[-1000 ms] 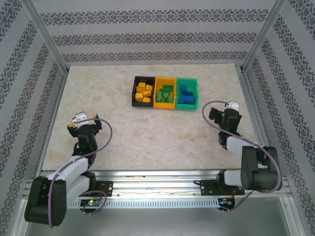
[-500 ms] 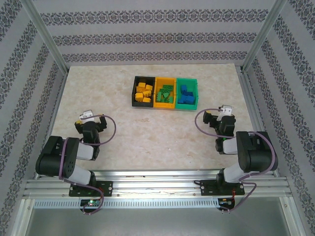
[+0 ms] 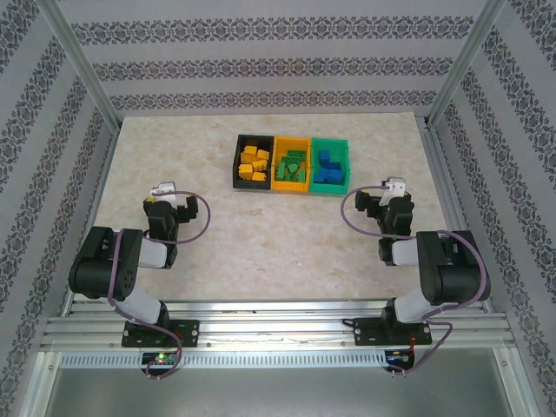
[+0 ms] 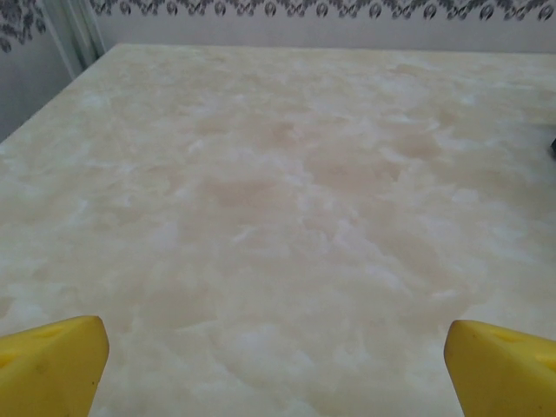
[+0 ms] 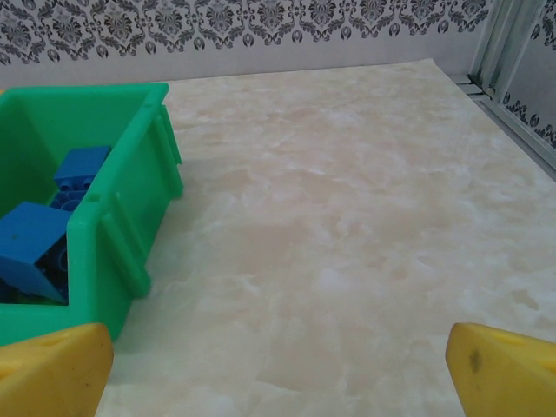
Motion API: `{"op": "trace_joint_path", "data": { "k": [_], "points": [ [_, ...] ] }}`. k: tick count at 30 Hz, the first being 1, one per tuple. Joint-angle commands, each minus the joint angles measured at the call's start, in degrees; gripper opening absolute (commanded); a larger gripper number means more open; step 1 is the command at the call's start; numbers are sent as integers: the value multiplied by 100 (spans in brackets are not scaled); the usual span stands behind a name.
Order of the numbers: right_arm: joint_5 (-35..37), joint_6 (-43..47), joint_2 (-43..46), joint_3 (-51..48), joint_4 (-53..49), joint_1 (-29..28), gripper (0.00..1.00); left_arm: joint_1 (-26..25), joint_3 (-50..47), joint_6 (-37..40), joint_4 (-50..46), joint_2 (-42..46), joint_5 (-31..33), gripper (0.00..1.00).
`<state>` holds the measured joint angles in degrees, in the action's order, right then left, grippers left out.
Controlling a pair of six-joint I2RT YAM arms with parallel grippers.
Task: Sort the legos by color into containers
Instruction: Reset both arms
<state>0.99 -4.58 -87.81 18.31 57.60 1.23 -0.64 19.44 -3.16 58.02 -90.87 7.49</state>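
The containers stand joined in a row at the back middle of the table. The black bin (image 3: 236, 165) holds yellow-orange legos (image 3: 254, 162), the yellow-orange bin (image 3: 291, 186) holds green legos (image 3: 293, 165), and the green bin (image 3: 348, 165) holds blue legos (image 3: 327, 167). My left gripper (image 3: 168, 203) hovers low over bare tabletop, left of and nearer than the bins, open and empty (image 4: 276, 369). My right gripper (image 3: 385, 199) is open and empty (image 5: 278, 373), just right of the green bin (image 5: 130, 217), whose blue legos (image 5: 35, 239) show inside.
The beige marble tabletop (image 3: 278, 234) is bare between the grippers and the bins. Aluminium frame posts (image 3: 82, 61) and patterned walls (image 3: 278, 61) close in the left, right and back sides. Both arms are folded back near their bases at the near edge.
Both arms have stayed folded near their bases. The left gripper has shifted right and a little farther in; the right gripper has stayed near the green bin. Both stayed open.
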Motion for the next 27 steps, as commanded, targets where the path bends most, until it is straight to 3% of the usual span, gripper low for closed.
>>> {"op": "trace_joint_path", "data": {
  "k": [1, 8, 27],
  "points": [
    [37, 61, -15, 103, -22, -70, 98, 55, 97, 93, -61, -21, -70, 99],
    [-240, 253, -16, 303, -237, -127, 98, 54, 108, 96, -31, -46, -54, 99],
    [-73, 366, -4, 272, -188, -245, 98, 51, 120, 95, -80, -28, -59, 99]
  ]
}}
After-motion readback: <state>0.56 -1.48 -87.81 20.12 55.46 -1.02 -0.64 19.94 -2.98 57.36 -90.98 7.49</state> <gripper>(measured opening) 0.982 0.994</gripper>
